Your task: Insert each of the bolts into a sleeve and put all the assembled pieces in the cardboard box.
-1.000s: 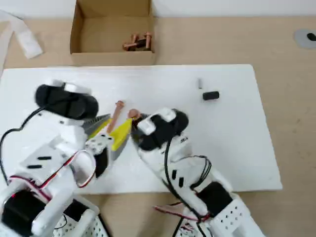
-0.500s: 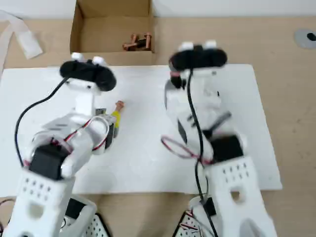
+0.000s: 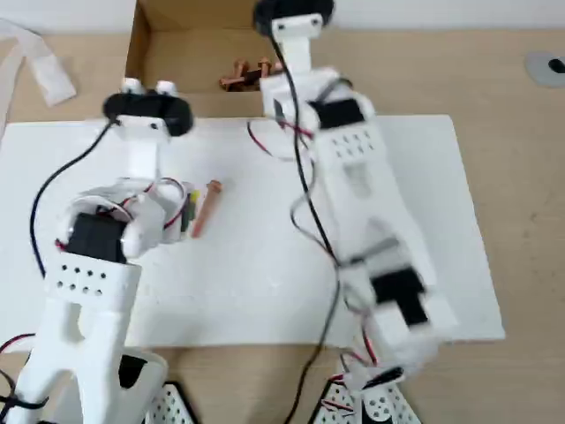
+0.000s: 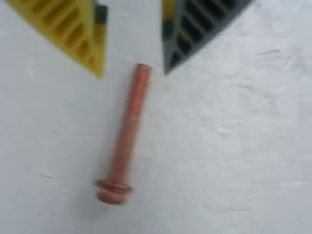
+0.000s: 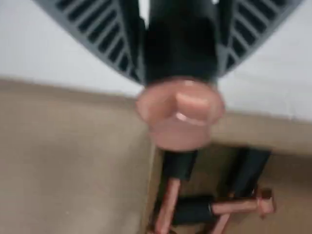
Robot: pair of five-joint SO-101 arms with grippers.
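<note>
Right gripper (image 5: 180, 73) clamped on a black tubular sleeve (image 5: 181, 39) with a copper flanged bolt (image 5: 180, 114) seated in it, held above the open brown cardboard box (image 3: 137, 62).

Its wrist view gives the grip close up: grey ribbed fingers (image 5: 97, 24) press both sides of the sleeve, the bolt head faces the camera, and finished sleeve-and-bolt pieces (image 5: 195, 209) lie on the box floor below. From the high view comes the layout: that arm stretches across the white foam board (image 3: 424, 221) to the box's near wall. On the board, the left gripper (image 4: 132, 72) is spread wide and empty, with the plain end of a loose copper bolt (image 4: 127, 131) lying flat between its fingertips; contact cannot be judged.
</note>
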